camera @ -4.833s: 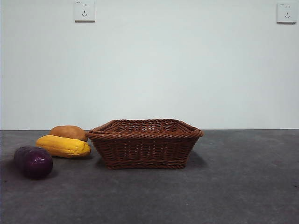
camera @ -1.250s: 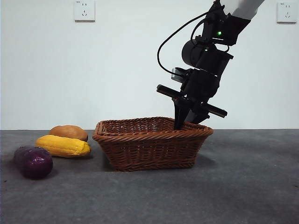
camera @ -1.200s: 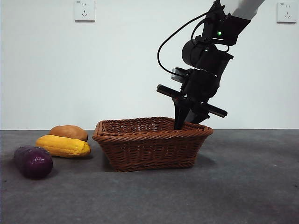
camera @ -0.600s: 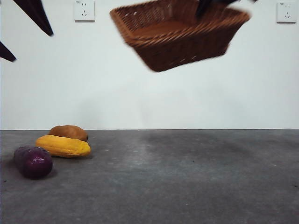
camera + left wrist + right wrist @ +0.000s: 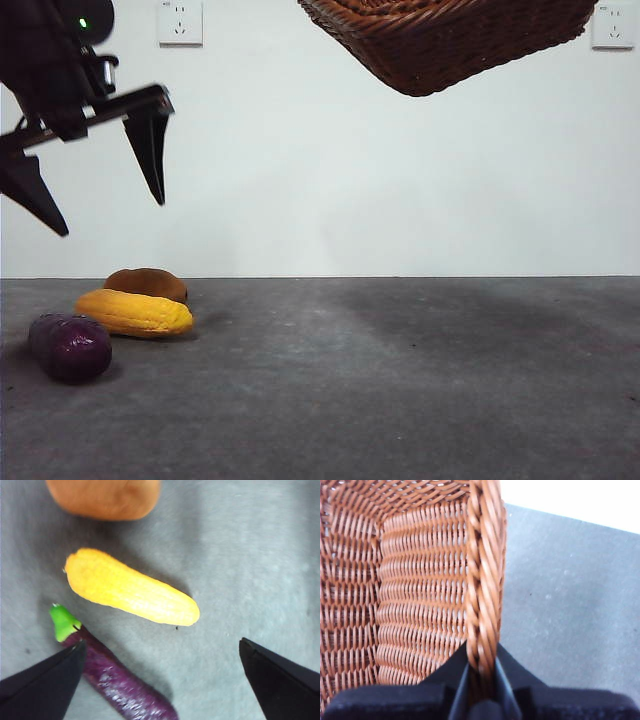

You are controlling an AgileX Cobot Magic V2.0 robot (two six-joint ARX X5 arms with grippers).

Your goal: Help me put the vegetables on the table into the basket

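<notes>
The eggplant [image 5: 70, 346], corn cob [image 5: 135, 312] and orange-brown tuber [image 5: 146, 283] lie on the table [image 5: 400, 380] at the left. My left gripper [image 5: 95, 190] is open and empty, hanging above them. In the left wrist view [image 5: 160, 680] the corn cob [image 5: 131, 591] lies between its jaws, the eggplant [image 5: 115, 680] beside one jaw, the tuber [image 5: 105, 497] further off. My right gripper [image 5: 481, 680] is shut on the rim of the basket [image 5: 410, 590]. The basket [image 5: 450, 35] is held high in the air, tilted, at the top of the front view.
A white wall with two sockets [image 5: 181, 22] stands behind the table.
The right gripper has lifted the basket off the table and now higher, partly out of the top of the view. The left gripper has come down over the vegetables.
</notes>
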